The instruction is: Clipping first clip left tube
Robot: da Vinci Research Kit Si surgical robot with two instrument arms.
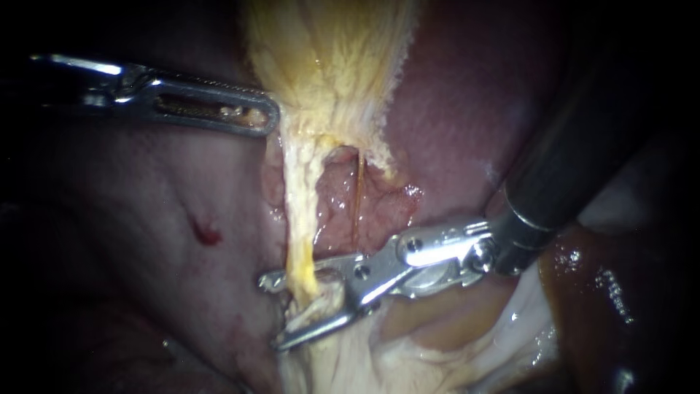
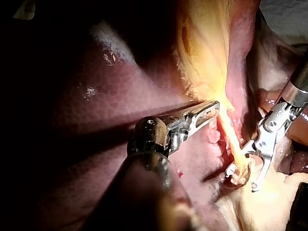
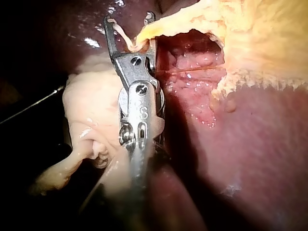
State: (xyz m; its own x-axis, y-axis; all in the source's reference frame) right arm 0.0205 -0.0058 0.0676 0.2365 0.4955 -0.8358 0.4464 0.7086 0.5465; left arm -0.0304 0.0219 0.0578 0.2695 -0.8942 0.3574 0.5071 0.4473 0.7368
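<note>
The liver (image 1: pixel 474 109) fills the field, dark red, with a small red spot on its surface at the left. Over its upper middle lies the yellow, frayed gallbladder (image 1: pixel 328 58), which narrows downward into two strands across a raw pink bed. The right instrument (image 1: pixel 275 311) comes in from the upper right, its dark shaft ending in bright metal jaws that stand apart with a clear gap. The left tube (image 1: pixel 297 219), the thicker pale yellow strand, runs down from the gallbladder and passes between those jaws, nearer their tips than their hinge, one jaw on each side of it. The left instrument (image 1: pixel 268 117) reaches in from the left, its slotted jaws lying together and holding nothing, their tip just against the gallbladder's edge. The right tube (image 1: pixel 357 197), a thin strand, hangs just beside the left tube, clear of both instruments.
</note>
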